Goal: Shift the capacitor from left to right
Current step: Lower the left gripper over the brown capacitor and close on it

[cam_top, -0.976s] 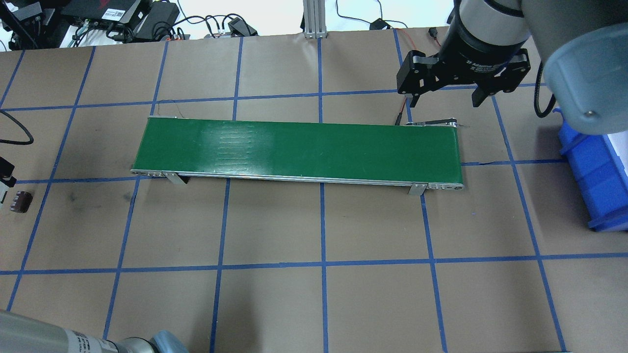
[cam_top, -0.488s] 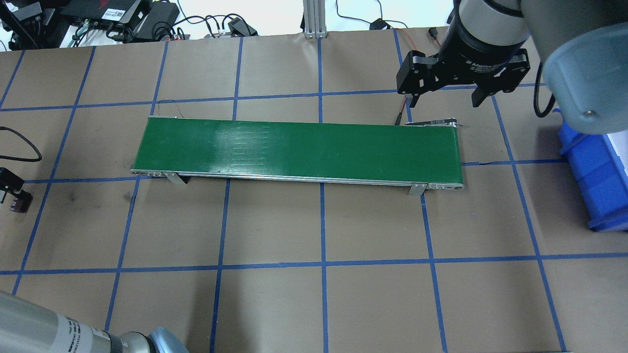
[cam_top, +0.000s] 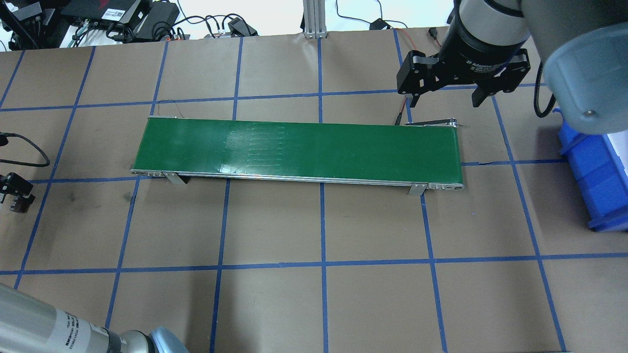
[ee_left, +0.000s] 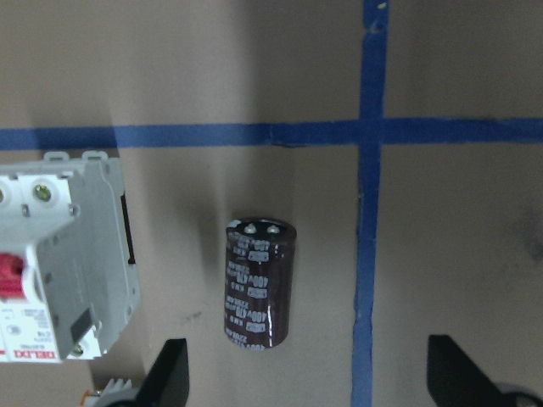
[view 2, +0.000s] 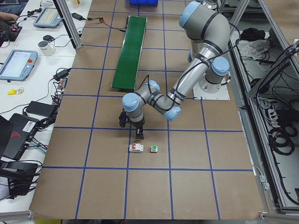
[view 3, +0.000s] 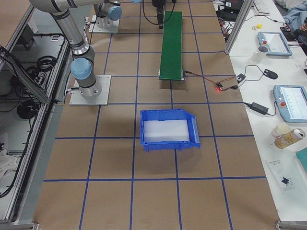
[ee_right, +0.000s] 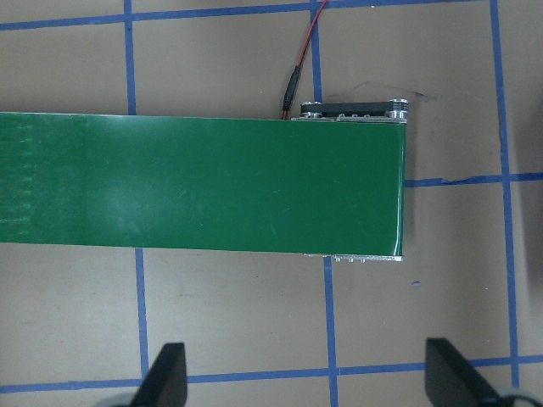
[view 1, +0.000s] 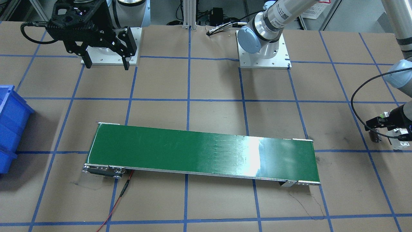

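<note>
The capacitor [ee_left: 259, 282], a stubby dark maroon cylinder with pale print, lies on its side on the brown table. In the left wrist view it sits between my left gripper's open fingers and slightly ahead of the tips. My left gripper [ee_left: 305, 381] hovers just above it at the table's far left [cam_top: 16, 189]. In the overhead view the capacitor [cam_top: 21, 206] is partly hidden under that gripper. It shows small in the front view [view 1: 376, 138]. My right gripper [cam_top: 446, 95] is open and empty, held above the far right end of the green conveyor belt [cam_top: 299, 152].
A white circuit breaker [ee_left: 59, 254] with red switches lies right beside the capacitor. A green-capped push button [view 2: 153, 149] sits near it. A blue bin [cam_top: 596, 176] stands at the right end of the table. A red wire [view 1: 119, 196] runs from the conveyor.
My left gripper has moved in from the table's left edge and now sits over the capacitor, covering a small part of it in the overhead view. The right arm has not moved.
</note>
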`<state>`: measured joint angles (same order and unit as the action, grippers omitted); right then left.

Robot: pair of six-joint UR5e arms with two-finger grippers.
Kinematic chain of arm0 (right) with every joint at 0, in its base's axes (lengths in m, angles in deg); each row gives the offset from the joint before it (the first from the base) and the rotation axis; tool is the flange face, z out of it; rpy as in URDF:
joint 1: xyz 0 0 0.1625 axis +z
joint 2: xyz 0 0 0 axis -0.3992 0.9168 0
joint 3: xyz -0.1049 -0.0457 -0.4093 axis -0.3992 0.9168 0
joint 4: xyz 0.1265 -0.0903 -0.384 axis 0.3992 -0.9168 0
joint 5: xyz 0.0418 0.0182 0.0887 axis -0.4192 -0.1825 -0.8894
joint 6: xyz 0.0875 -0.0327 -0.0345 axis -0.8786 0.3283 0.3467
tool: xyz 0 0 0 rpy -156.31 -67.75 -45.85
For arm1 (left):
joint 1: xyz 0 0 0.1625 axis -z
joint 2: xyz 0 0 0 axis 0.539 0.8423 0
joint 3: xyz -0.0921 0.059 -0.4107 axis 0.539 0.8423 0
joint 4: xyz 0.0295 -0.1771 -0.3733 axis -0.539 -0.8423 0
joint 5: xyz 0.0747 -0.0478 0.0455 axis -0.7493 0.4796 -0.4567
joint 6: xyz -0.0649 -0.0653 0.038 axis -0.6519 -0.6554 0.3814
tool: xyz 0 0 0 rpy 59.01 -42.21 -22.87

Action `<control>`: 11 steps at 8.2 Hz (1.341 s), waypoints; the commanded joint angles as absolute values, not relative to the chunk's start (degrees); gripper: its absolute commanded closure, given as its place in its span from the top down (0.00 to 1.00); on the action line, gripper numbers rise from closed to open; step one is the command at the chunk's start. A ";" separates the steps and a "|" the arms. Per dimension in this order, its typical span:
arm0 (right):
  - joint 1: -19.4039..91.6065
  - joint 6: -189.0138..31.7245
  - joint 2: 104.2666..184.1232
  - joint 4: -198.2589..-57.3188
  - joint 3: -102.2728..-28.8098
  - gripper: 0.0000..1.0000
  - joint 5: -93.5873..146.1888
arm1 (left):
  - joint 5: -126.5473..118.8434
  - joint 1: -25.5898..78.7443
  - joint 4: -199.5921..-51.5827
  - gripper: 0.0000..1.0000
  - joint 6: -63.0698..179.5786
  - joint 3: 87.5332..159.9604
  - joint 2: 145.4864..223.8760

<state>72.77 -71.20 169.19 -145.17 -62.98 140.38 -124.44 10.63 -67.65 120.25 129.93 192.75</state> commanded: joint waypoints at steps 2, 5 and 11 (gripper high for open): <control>72.80 -71.20 169.22 -145.17 -62.99 1.00 140.38 | -124.44 10.62 -63.02 1.00 130.09 129.98 195.75; 72.80 -71.20 169.31 -145.09 -62.99 1.00 140.46 | -124.44 10.62 -63.01 1.00 132.57 130.07 195.94; 72.80 -71.20 169.31 -145.17 -62.99 1.00 140.38 | -125.22 10.62 -63.45 0.77 132.66 129.90 195.94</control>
